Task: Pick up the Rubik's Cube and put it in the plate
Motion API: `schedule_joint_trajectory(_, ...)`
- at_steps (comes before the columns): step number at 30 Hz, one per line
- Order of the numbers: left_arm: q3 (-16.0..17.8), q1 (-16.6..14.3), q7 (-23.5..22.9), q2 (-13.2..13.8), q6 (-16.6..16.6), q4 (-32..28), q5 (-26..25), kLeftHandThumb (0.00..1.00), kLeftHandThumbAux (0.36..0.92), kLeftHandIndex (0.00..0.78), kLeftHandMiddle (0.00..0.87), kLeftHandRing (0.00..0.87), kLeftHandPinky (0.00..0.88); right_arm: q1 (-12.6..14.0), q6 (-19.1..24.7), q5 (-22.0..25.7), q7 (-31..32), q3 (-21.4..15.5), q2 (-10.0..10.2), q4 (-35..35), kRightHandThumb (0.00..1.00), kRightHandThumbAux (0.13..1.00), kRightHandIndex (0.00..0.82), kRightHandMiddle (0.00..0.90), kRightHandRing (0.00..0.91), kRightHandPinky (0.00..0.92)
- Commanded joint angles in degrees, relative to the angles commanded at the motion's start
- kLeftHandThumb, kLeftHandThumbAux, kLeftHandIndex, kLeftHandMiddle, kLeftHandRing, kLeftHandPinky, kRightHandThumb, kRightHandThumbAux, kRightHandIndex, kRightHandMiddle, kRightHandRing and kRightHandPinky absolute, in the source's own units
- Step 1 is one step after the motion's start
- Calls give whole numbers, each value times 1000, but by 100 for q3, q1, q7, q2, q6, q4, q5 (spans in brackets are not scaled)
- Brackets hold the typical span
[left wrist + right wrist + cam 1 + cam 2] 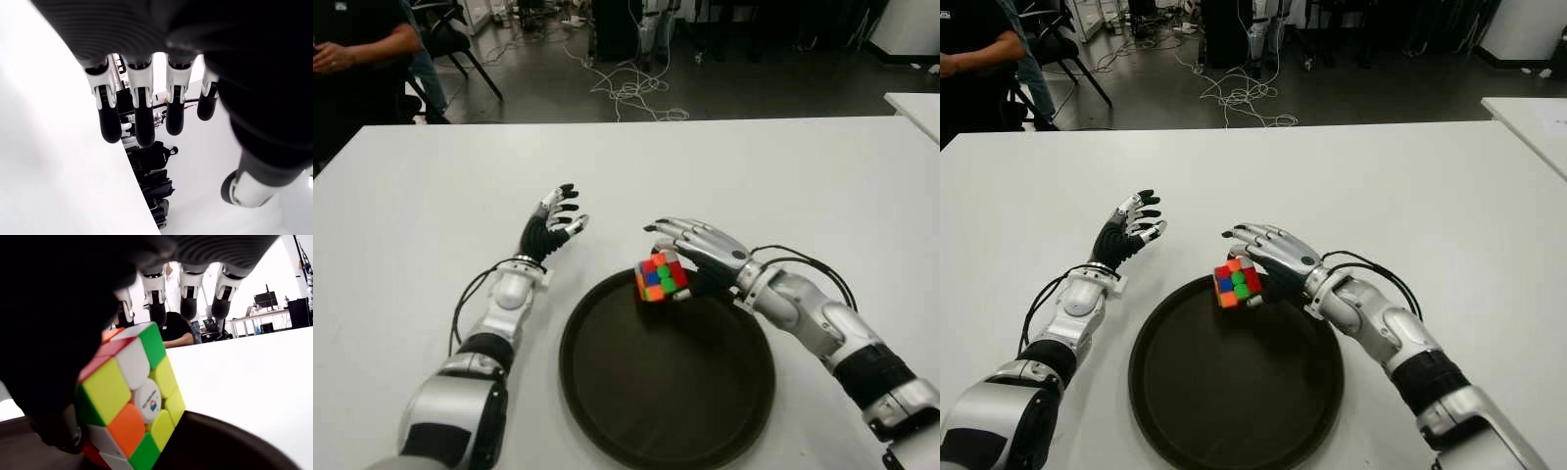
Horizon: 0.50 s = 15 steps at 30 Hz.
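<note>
In the left eye view, the Rubik's Cube (661,278) is held by the right hand (697,257) just over the far rim of the dark round plate (666,411), which lies close to the near edge of the white counter (803,176). The cube is judged to be light, stiff and smooth-sided, so it may slip if it is pinched only at the corners; flat opposite faces are the better place to be taken. The left hand (551,226) is seen beside the plate, on its left, with the fingers spread and nothing held. In the right eye view, the same hold is shown: the fingers (1252,235) are arched over the top of the cube and the plate floor below it is bare, so open room for lowering is given. The raised rim is the only edge to be minded. Much free counter is seen toward the far edge and both sides. In the left wrist view, only straight, relaxed fingers with nothing between them are shown. In the right wrist view, the cube is seen held between the thumb and a finger, tilted, with the plate rim (230,440) just under it; whether they touch cannot be told.
</note>
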Motion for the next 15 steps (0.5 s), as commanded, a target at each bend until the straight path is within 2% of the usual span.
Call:
schedule_joint_trajectory(3,-3,-6,-1,6,-10,3,6,92,658,141,184,203,233,316,-136,241,21,-233,-138,-654,689,731,414,1,0,0)
schedule_joint_trajectory(5,-5,-7,8,7,-28,3,12,93,656,142,189,206,235,438,-203,348,0,-334,-158,-883,689,731,414,4,0,0)
schedule_joint_trajectory(12,9,-8,-34,14,-50,9,-5,107,676,143,191,205,228,579,-338,535,-3,-499,-103,-1122,689,731,414,13,0,0)
schedule_joint_trajectory(15,29,-13,-93,10,-12,20,-37,111,689,144,194,206,230,649,-588,659,-154,-564,-37,-1100,690,731,414,13,0,0)
